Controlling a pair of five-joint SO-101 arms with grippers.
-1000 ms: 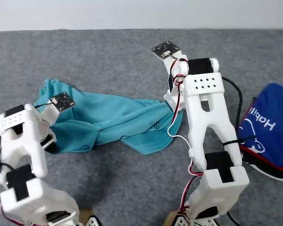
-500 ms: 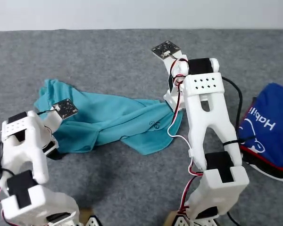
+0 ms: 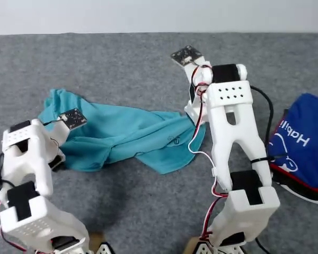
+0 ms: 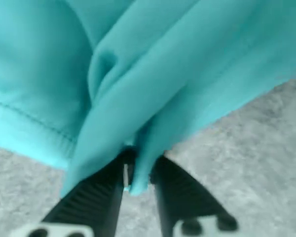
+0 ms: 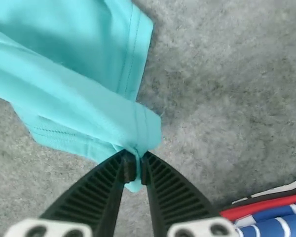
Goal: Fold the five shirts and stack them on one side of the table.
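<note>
A teal shirt (image 3: 122,137) lies crumpled and stretched across the middle of the grey table. My left gripper (image 4: 137,173) is shut on a bunched fold of the teal shirt (image 4: 138,74) at its left end; in the high view that arm (image 3: 26,159) stands at the shirt's left edge. My right gripper (image 5: 134,170) is shut on a corner of the teal shirt (image 5: 74,94), at the shirt's right end under the right arm (image 3: 228,106) in the high view.
A pile of blue, red and white shirts (image 3: 302,148) lies at the table's right edge, and its corner (image 5: 271,217) lies close to the right gripper. Grey table cloth (image 3: 122,58) stretches behind the shirt and in front of it between the arms.
The left arm has shifted a little forward and back again at the shirt's left end, and its gripper has closed on that end. The right arm has stayed put.
</note>
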